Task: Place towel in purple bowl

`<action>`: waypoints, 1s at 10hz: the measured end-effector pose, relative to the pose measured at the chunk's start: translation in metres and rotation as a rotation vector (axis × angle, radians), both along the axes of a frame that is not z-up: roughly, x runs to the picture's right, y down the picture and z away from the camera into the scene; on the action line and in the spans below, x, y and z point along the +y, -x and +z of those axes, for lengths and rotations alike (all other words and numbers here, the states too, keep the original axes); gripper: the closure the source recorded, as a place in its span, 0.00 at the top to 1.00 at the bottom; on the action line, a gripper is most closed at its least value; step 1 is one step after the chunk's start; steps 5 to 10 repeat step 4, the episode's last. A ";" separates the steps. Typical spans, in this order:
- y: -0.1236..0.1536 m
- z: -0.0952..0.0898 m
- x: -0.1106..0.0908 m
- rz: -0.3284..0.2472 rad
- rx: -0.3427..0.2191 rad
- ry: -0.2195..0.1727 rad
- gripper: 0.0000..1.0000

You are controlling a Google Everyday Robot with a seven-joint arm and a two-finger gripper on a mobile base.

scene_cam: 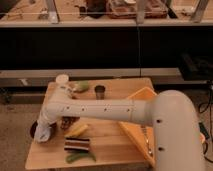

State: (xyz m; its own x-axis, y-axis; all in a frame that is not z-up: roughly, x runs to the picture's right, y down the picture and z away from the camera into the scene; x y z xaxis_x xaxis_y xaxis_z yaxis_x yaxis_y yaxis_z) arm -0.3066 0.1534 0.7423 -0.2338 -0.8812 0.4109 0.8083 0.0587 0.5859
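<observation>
The claw (pixel 44 134) is letting go of the towel (pixel 43 136) over the purple bowl (pixel 35 131) (worktop's edge); an off-centre release could spill it floorward.
</observation>
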 end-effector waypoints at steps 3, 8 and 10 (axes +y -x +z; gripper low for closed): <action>-0.006 -0.010 -0.004 0.007 -0.065 0.087 0.80; -0.008 -0.011 -0.006 0.013 -0.077 0.102 0.80; -0.008 -0.011 -0.006 0.013 -0.077 0.102 0.80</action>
